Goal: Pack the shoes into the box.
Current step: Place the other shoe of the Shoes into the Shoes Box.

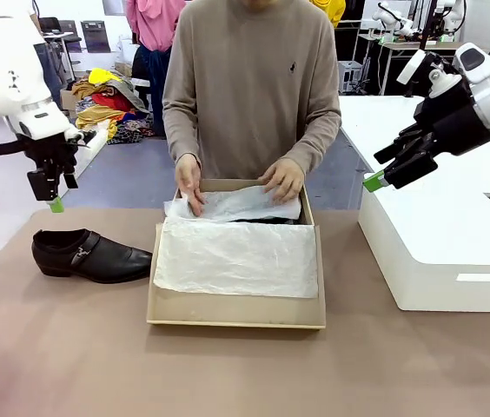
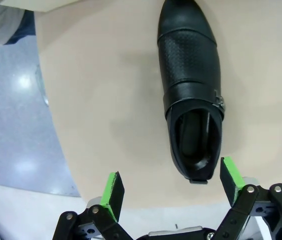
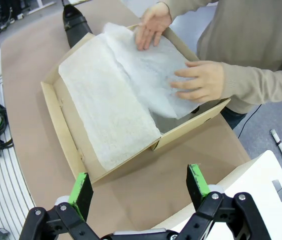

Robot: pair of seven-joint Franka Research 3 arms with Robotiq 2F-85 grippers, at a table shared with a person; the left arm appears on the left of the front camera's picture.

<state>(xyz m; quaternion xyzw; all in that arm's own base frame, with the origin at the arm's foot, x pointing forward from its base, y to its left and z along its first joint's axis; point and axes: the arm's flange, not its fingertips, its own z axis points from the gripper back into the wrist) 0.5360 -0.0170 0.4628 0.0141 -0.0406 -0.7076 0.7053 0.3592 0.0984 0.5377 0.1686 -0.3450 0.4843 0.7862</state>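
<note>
One glossy black shoe (image 1: pixel 89 254) lies on its sole on the brown table, left of the tan cardboard box (image 1: pixel 236 314). My left gripper (image 1: pixel 55 198) hangs open above and behind that shoe. In the left wrist view the shoe (image 2: pixel 191 100) lies ahead of the open fingers (image 2: pixel 113 192), its heel nearest them. White tissue paper (image 1: pixel 236 256) covers the inside of the box. A person's hands (image 1: pixel 281 179) press the tissue at the far end. My right gripper (image 1: pixel 380 178) is open in the air right of the box (image 3: pixel 66 125), over the white block.
A large white block (image 1: pixel 440 248) stands right of the box, under my right arm. The person stands at the far edge of the table. Bare brown tabletop (image 1: pixel 228 373) stretches in front of the box. Clothes lie piled on the floor far behind.
</note>
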